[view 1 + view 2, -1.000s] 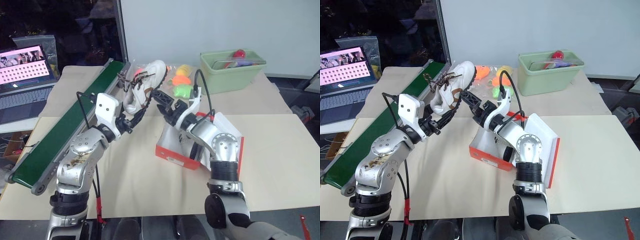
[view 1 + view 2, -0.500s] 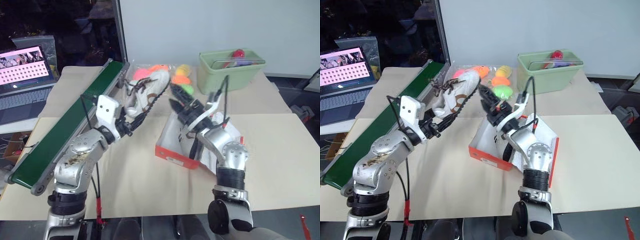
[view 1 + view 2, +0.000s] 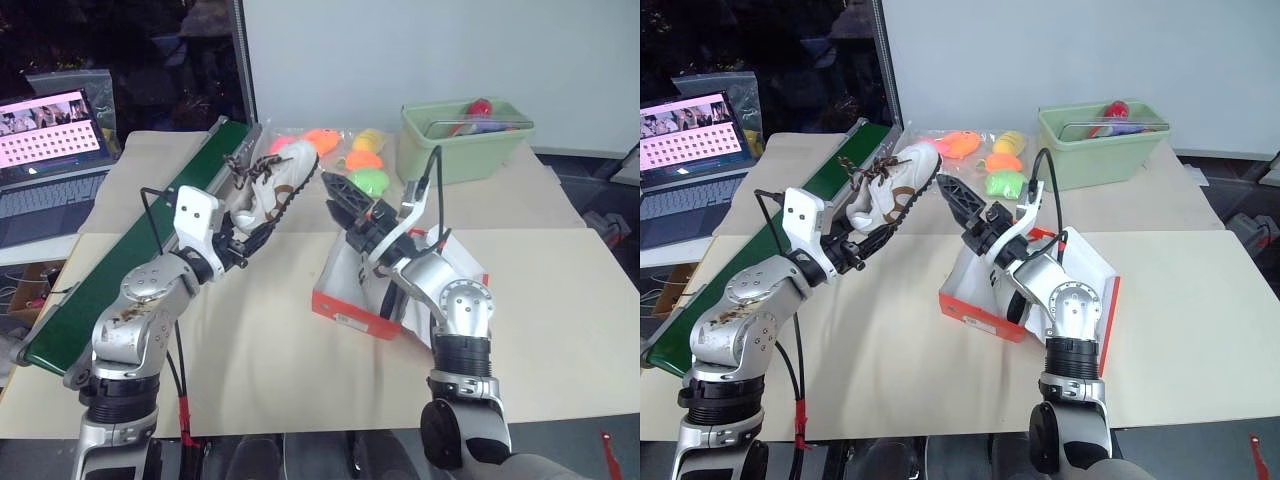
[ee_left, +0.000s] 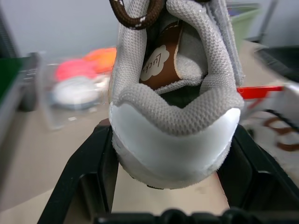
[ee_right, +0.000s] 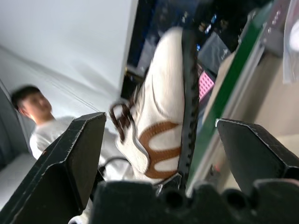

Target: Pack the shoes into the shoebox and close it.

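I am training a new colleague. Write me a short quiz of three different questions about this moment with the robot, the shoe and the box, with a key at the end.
1. True or false: the left gripper is shut on the heel of a white shoe that is lifted above the table.
2. Multiple choice: how does the right gripper stand? A) shut on the shoe's toe; B) open, holding nothing, near the shoe's toe; C) shut on the shoebox lid.
3. Fill in: the lid of the orange-red shoebox is ____.

Key: 1 true; 2 B; 3 open. Another shoe already seems to lie in the box, partly hidden by the right arm.
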Tool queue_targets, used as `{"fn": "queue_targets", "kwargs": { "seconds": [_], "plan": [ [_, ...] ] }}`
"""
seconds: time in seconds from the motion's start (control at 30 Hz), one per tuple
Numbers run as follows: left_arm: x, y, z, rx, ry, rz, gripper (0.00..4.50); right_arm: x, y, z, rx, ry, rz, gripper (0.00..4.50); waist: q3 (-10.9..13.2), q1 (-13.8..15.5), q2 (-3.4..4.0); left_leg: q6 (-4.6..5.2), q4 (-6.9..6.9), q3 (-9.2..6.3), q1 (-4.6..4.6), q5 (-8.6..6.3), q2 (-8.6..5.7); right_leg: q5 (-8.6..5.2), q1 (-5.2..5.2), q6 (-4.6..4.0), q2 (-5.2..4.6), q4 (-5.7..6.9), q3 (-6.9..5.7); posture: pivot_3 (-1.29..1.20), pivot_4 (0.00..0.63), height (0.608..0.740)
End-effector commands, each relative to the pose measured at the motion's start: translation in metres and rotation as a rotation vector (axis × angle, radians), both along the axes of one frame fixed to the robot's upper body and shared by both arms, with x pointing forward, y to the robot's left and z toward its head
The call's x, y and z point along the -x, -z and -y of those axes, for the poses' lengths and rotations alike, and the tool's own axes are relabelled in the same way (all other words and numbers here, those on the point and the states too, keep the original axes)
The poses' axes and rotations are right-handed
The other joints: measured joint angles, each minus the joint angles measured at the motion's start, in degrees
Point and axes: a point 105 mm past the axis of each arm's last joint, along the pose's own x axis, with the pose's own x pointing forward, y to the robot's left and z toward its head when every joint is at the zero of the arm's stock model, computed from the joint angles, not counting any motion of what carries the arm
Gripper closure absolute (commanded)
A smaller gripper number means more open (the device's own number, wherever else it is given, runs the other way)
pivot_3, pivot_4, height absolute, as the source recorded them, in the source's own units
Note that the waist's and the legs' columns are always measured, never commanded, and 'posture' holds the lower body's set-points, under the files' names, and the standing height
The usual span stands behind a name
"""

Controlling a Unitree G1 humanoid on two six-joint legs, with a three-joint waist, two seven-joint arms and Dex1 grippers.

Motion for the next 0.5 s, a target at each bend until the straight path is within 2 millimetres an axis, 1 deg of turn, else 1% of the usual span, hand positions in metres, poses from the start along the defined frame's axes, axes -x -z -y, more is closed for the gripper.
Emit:
{"fn": "queue_targets", "kwargs": {
  "seconds": [0.03,0.17,0.33,0.5],
  "plan": [
    [0.006,-0.019,0.013,0.004,0.051,0.074,1.69,0.012,-0.016,-0.011,0.051,-0.035,0.104,0.01,0.0,0.0,0.0,0.0,0.0,0.0,0.0,0.0,0.0,0.0,0.0,0.0,0.0,0.0,0.0,0.0,0.15,0.729],
    [0.006,-0.02,0.015,0.005,0.061,0.075,1.69,0.015,-0.013,-0.016,0.082,-0.041,0.115,0.01,0.0,0.0,0.0,0.0,0.0,0.0,0.0,0.0,0.0,0.0,0.0,0.0,0.01,0.02,0.0,0.0,0.15,0.729],
    [0.007,-0.022,0.019,0.005,0.077,0.084,1.69,0.02,-0.01,-0.029,0.099,-0.071,0.119,0.01,0.0,0.1,0.0,0.0,0.0,0.0,0.0,0.0,-0.01,0.0,0.0,0.0,0.0,0.0,0.0,0.0,0.15,0.729],
    [0.007,-0.025,0.021,0.002,0.082,0.093,1.69,0.017,-0.005,-0.034,0.104,-0.072,0.107,0.01,0.0,0.1,0.0,0.0,0.0,-0.01,0.0,0.0,-0.01,0.0,-0.01,0.0,0.0,0.01,0.0,0.0,0.15,0.729]
  ]
}}
